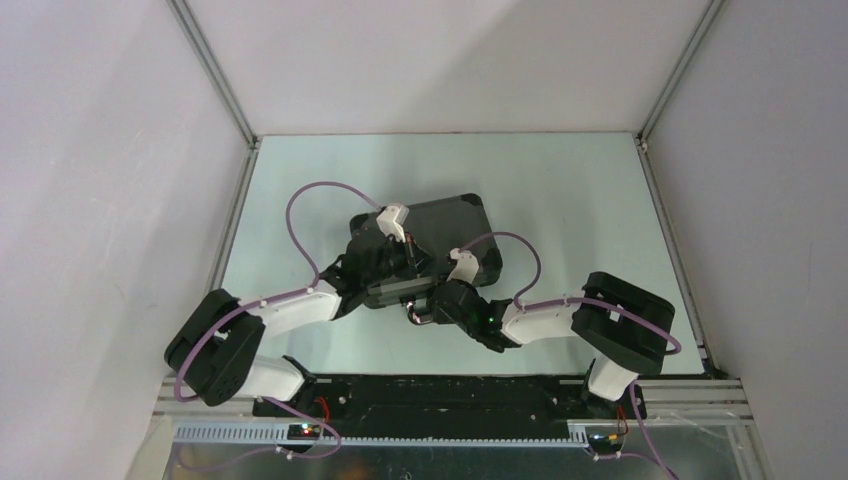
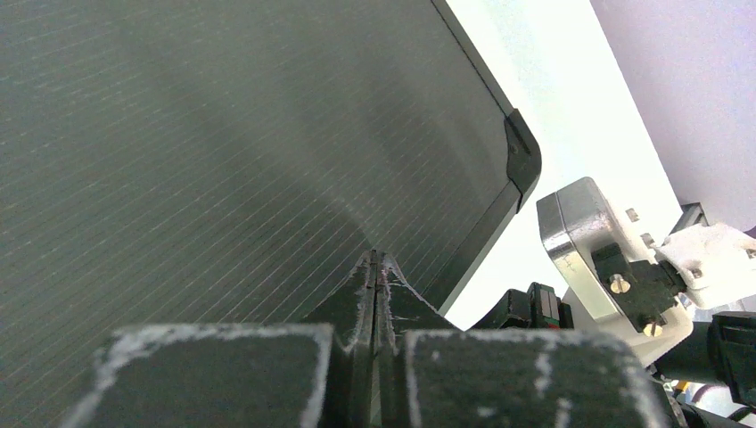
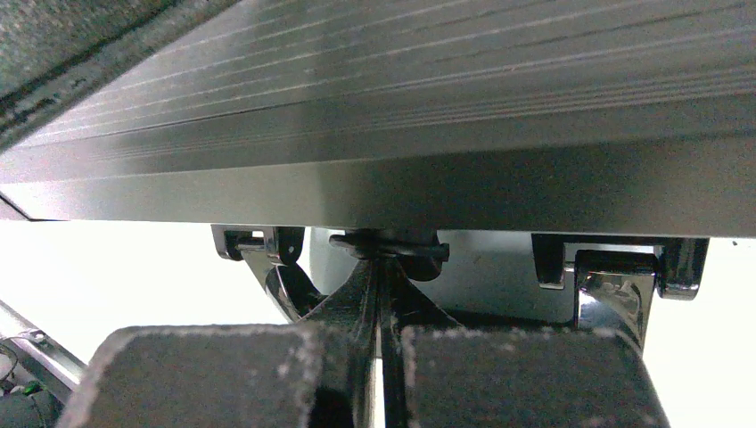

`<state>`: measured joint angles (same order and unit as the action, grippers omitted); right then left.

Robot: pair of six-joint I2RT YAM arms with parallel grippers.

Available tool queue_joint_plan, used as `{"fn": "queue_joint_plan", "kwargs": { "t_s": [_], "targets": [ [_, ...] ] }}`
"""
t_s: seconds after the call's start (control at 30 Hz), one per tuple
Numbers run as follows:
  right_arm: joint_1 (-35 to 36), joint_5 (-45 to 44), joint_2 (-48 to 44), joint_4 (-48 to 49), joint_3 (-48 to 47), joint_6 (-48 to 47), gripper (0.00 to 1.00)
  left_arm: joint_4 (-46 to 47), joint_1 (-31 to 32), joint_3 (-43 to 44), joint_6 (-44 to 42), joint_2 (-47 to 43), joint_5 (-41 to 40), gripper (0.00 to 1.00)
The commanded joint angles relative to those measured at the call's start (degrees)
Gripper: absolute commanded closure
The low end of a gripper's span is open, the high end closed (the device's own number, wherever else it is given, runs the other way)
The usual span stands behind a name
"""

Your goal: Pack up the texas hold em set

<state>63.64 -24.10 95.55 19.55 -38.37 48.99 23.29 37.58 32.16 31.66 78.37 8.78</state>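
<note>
Pressed together, the left pincer (image 2: 378,269) and right pincer (image 3: 383,272) sit against the closed black case (image 2: 223,160)

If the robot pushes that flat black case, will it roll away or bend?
Probably neither. The flat black ribbed hard case lies flat on the pale table, so it should slide, not roll. Its straight edges and capped corner look rigid, so bending seems unlikely. The smooth tabletop may let it skid or turn if pushed off-centre.
</note>
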Motion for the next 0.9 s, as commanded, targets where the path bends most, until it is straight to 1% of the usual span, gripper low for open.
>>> {"fn": "queue_joint_plan", "kwargs": {
  "t_s": [0.0,0.17,0.37,0.5,0.53,0.63,0.67,0.8,0.87],
  "targets": [
    [-2.96,-9.86,2.67,-10.09,0.64,-0.66,1.0,-16.7,0.02,-3.32,-1.73,3.73,-1.02,1.0],
    [-2.29,-11.81,2.11,-13.37,1.01,0.66,1.0,-16.7,0.0,-3.33,-1.75,3.72,-1.06,1.0],
    [-1.44,-12.47,0.93,-13.72,2.68,2.12,1.0,-16.7,0.03,-3.29,-1.78,3.49,-1.16,1.0],
    [-1.07,-12.56,1.32,-13.91,2.86,2.51,1.0,-17.75,0.0,-2.36,-1.31,0.94,-1.37,1.0],
    [-1.06,-12.51,1.36,-13.81,2.97,2.56,1.0,-19.2,-0.03,-1.88,-1.28,-0.84,-1.56,1.0],
    [-1.02,-12.27,1.19,-13.09,3.37,2.56,1.0,-23.58,-0.03,2.48,-1.81,-4.65,-3.44,1.0],
    [-1.04,-12.02,1.16,-12.71,3.45,2.49,1.0,-26.64,0.0,3.83,-2.1,-6.22,-4.32,1.0],
    [-1.33,-11.27,1.45,-11.53,3.55,1.78,1.0,-33.48,-0.37,12.69,-4.98,-8.15,-6.54,1.0],
    [-1.46,-10.98,1.74,-10.88,3.56,1.66,1.0,-36.12,-1.26,19.28,-5.87,-7.8,-7.01,1.0]
  ]
}}
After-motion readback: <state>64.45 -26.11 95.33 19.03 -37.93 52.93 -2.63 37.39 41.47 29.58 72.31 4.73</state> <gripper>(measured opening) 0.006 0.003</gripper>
